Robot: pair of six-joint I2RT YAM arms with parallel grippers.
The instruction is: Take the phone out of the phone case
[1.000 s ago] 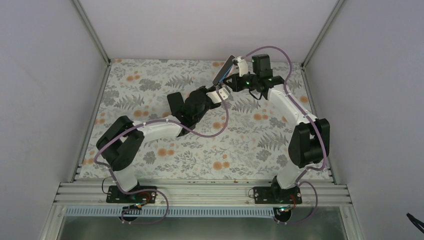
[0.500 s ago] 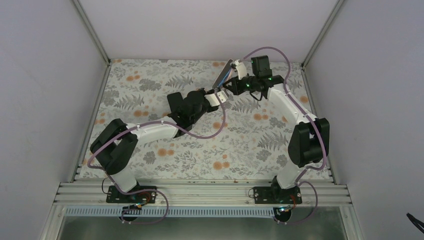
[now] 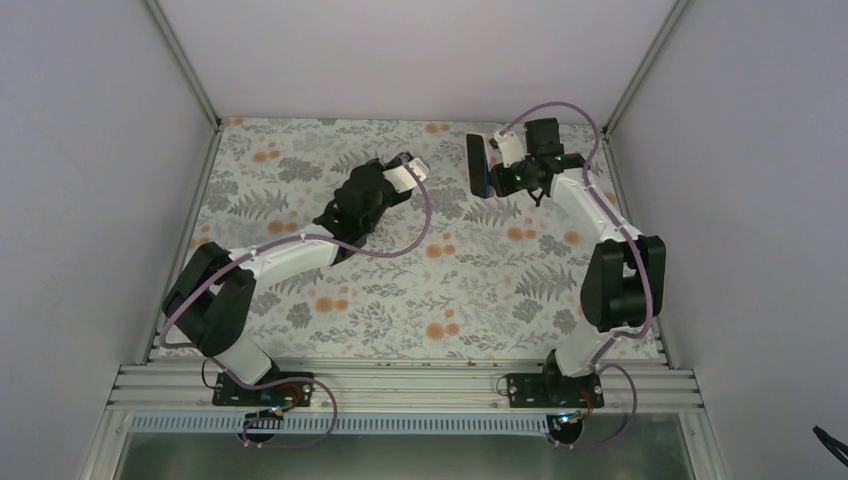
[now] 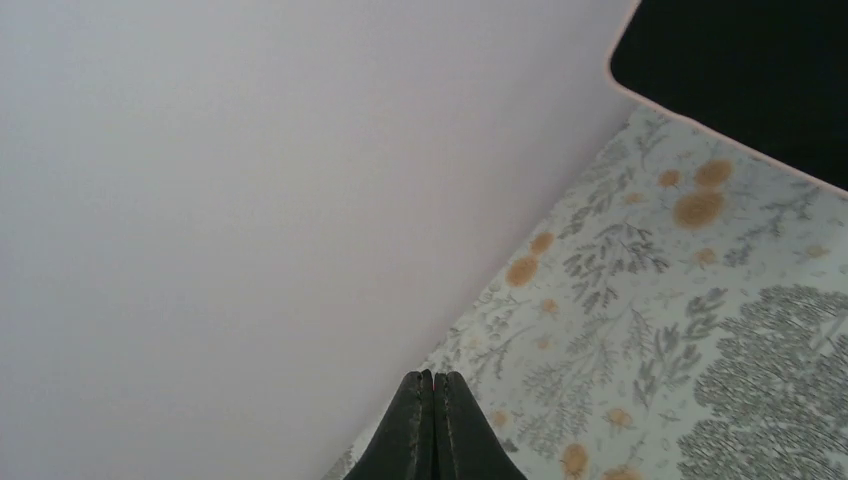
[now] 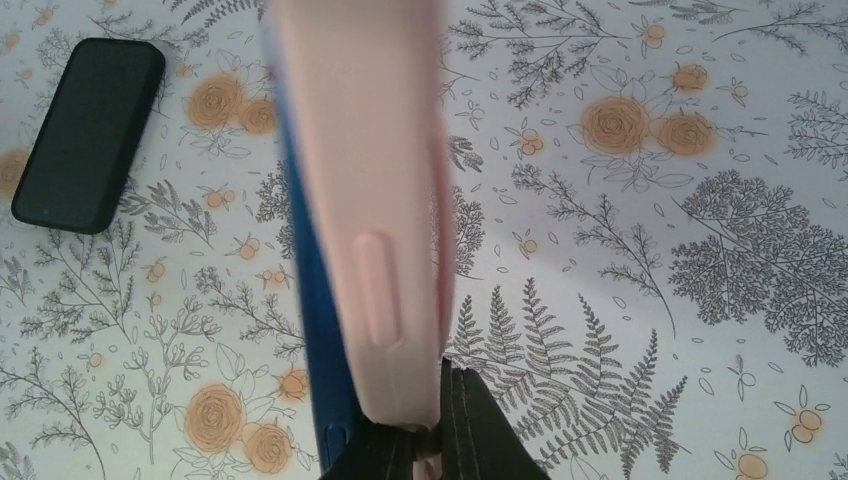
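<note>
Right gripper pinches the lower end of the pink phone case. The phone sits inside it, blue edge showing. Left gripper, fingers pressed together and empty, is left of the case. A black handset lies on the floral cloth beyond the case.

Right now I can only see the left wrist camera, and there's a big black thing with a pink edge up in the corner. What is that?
Observer: It's the phone in its pink case, pinched at one end by the right gripper. The right wrist camera shows the grip.
Operator: Is the phone out of the case yet?
Observer: Not yet. In the right wrist view the blue phone sits in the case, with its edge showing along one side.
Operator: Is anything else lying around?
Observer: Yes, a black phone lies flat on the flowered tablecloth, off to the side of the held one.
</note>
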